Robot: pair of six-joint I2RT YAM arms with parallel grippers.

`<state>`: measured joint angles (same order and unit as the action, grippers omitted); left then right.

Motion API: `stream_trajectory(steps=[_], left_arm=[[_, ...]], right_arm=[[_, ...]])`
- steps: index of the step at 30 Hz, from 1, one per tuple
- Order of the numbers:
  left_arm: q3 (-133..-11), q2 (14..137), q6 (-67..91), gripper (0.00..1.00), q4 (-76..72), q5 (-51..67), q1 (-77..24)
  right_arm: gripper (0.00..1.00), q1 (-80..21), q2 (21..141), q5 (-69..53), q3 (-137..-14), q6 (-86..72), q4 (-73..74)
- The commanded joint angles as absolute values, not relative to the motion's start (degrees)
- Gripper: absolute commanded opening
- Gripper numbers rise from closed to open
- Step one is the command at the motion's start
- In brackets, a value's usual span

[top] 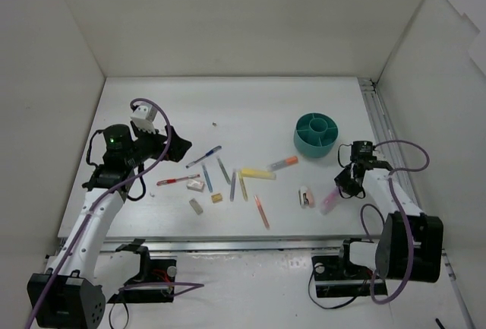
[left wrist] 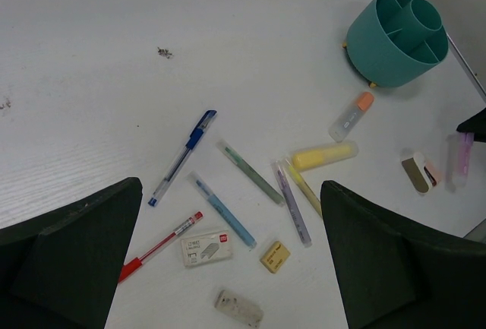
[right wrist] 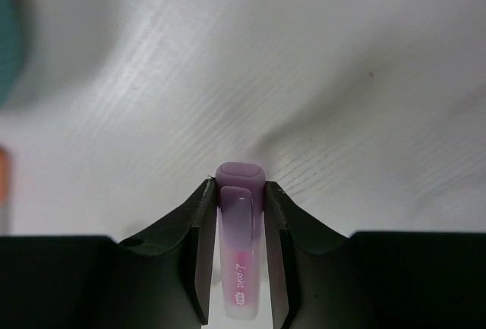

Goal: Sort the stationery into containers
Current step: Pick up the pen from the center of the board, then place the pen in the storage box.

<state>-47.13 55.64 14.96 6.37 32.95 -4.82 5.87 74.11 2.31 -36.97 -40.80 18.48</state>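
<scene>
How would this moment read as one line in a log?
right pincer: closed on purple marker | left pincer: open, empty, over scattered pens | teal organiser: looks empty

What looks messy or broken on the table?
Nothing is broken or spilled. The teal organiser stands upright. A dark crumb lies alone beyond the blue pen, and one white eraser looks smudged grey.

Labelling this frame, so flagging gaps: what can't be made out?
- Teal organiser: compartment floors hidden by its own walls, left wrist view.
- Purple highlighter: the cap and barrel show, the gripped sides hidden by the right gripper, right wrist view.
- White eraser: label print too small to read, left wrist view.
</scene>
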Motion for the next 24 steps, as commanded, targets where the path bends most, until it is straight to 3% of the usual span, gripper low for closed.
stream_trajectory(steps=[1, 6, 10, 14, 18, 24], left_arm=[[-48.8, 55.1, 14.1, 1.0, 2.4, 33.7, -4.7], [-49.0, 56.2, 14.5, 1.0, 1.0, 35.9, -4.7], [-49.6, 57.8, 15.0, 1.0, 0.4, 37.8, -5.3], [-50.7, 59.7, 15.5, 1.0, 0.4, 39.3, -6.0], [-52.3, 62.0, 14.4, 1.0, 1.1, 39.2, -7.6], [-54.7, 65.3, 13.1, 1.0, 2.8, 36.3, -12.2]], right_arm=[[0.0, 4.0, 62.0, 6.8, -42.4, -37.9, 19.4], [0.0, -1.9, 49.9, 15.1, -46.6, -30.3, 10.7], [0.0, -6.8, 49.7, 19.0, -45.0, -20.0, -8.7], [0.0, -12.6, 58.9, 26.4, -46.1, -7.3, -32.3], [0.0, -14.1, 74.4, 35.8, -52.4, 1.1, -40.3], [0.0, -14.5, 85.2, 45.2, -58.5, 0.4, -47.1]])
